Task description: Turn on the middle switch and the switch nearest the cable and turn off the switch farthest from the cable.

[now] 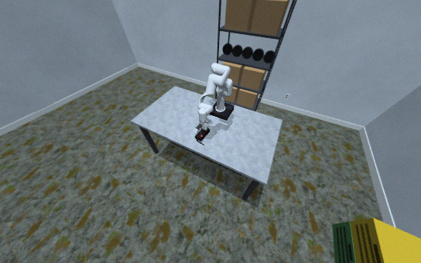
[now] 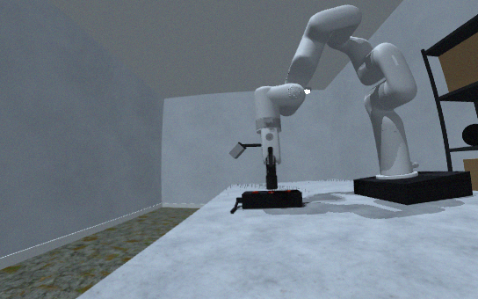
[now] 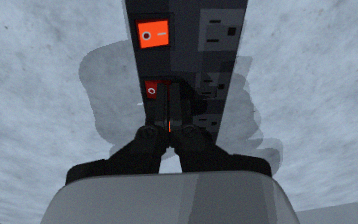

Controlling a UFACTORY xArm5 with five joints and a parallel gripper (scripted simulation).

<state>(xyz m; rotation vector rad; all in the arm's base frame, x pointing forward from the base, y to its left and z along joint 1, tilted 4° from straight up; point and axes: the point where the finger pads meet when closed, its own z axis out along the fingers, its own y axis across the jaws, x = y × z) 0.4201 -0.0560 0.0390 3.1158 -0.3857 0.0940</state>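
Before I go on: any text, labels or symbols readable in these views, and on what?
"O" and "–": white marks on the bright red switch of the power strip, wrist view.
"O": on the darker red switch; the shut tool hides the rest.
Cardboard boxes: no print visible.
No words or numbers anywhere.

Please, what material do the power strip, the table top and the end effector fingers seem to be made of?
Power strip: probably matte black plastic, dull and without shine, with glossy orange-red switches.
Table top: maybe stone or laminate; mottled pale grey, smooth, soft shadows only.
End effector fingers: dark, matte, possibly plastic or rubber-coated metal; the look leaves it open.
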